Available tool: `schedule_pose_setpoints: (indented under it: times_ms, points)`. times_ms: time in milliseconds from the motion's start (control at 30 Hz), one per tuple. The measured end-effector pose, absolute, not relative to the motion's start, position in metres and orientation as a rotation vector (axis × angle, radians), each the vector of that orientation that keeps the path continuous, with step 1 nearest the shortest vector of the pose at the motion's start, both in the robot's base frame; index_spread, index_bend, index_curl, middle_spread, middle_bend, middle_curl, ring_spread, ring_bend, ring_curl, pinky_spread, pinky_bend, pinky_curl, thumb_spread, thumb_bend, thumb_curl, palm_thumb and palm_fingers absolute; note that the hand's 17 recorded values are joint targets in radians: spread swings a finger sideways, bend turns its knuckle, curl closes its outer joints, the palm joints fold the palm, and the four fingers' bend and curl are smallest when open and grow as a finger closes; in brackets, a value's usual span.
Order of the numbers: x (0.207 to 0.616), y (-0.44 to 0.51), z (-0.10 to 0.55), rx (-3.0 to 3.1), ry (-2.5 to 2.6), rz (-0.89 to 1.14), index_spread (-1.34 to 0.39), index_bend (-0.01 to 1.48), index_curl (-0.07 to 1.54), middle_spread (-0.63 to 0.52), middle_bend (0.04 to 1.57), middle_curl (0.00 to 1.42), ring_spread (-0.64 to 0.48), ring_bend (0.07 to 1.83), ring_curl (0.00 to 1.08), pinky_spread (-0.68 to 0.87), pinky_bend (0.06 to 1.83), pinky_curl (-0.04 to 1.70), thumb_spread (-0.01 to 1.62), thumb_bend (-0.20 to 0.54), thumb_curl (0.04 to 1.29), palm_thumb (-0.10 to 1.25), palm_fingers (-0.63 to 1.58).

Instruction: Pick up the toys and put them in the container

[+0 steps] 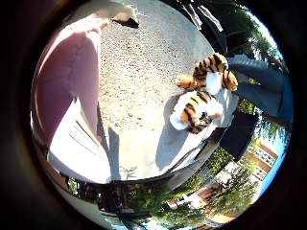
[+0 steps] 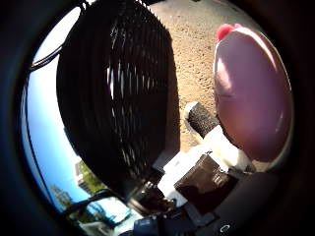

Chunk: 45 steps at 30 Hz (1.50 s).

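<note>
The pink robot hand (image 2: 206,167) holds no toy, the black mesh container (image 2: 115,93) close at its nine o'clock. A tiger toy (image 1: 204,93) waits on the bench (image 1: 139,81).

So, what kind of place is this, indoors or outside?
Outdoors, most likely a yard in sunlight. A speckled tabletop holds a tiger plush toy casting a hard shadow; trees and a building stand beyond. A black mesh container stands against blue sky.
</note>
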<state>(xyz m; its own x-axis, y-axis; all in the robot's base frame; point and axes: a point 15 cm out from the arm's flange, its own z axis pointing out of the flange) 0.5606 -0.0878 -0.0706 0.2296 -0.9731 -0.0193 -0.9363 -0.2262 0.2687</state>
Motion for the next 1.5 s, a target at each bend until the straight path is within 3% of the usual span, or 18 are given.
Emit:
schedule_pose_setpoints:
  times_ms: [67, 167, 200, 367, 533, 800, 1000, 1267, 1500]
  points:
    - [0.557, -0.088, -0.074, 2.295, -1.785, -0.272, -0.12, 0.16, 0.24, 0.00, 0.24, 0.34, 0.30, 0.57, 0.34, 0.54, 0.68, 0.35, 1.11, -0.033, 0.35, 0.59, 0.63]
    - [0.551, -0.083, -0.075, 2.290, -1.725, -0.281, -0.22, 0.14, 0.22, -0.04, 0.48, 0.43, 0.23, 0.79, 0.42, 0.51, 0.81, 0.40, 1.11, -0.012, 0.36, 0.63, 1.17]
    - [0.547, -0.084, -0.075, 2.281, -1.711, -0.288, -0.24, 0.14, 0.22, -0.04, 0.53, 0.46, 0.22, 0.84, 0.44, 0.50, 0.84, 0.42, 1.11, -0.006, 0.37, 0.65, 1.22]
    - [0.532, -0.092, -0.069, 2.239, -1.686, -0.347, -0.39, 0.18, 0.20, -0.11, 0.87, 0.65, 0.09, 1.17, 0.62, 0.45, 1.03, 0.58, 1.08, 0.020, 0.43, 0.82, 1.12]
    - [0.546, -0.119, 0.007, 2.216, -1.825, -0.317, -0.56, 0.29, 0.18, -0.15, 1.07, 0.78, 0.00, 1.25, 0.70, 0.38, 1.24, 0.71, 1.07, 0.068, 0.52, 1.00, 1.09]
    - [0.516, -0.064, 0.155, 2.282, -1.832, -0.520, -0.78, 0.45, 0.18, -0.17, 1.18, 0.89, -0.08, 1.32, 0.79, 0.28, 1.34, 0.84, 1.09, 0.018, 0.61, 1.01, 0.99]
    - [0.500, 0.035, 0.260, 2.489, -1.696, -0.486, -0.92, 0.58, 0.21, -0.17, 1.22, 0.95, -0.11, 1.35, 0.83, 0.24, 1.38, 0.90, 1.11, -0.011, 0.66, 1.01, 0.93]
    - [0.483, 0.171, 0.266, 2.641, -1.521, -0.509, -1.04, 0.67, 0.24, -0.18, 1.27, 0.99, -0.13, 1.40, 0.86, 0.20, 1.41, 0.95, 1.13, -0.017, 0.70, 0.98, 0.86]
    - [0.510, 0.230, 0.213, 2.675, -1.617, -0.505, -1.09, 0.72, 0.29, -0.18, 1.26, 1.01, -0.13, 1.44, 0.88, 0.18, 1.41, 1.00, 1.21, -0.020, 0.66, 0.89, 0.75]
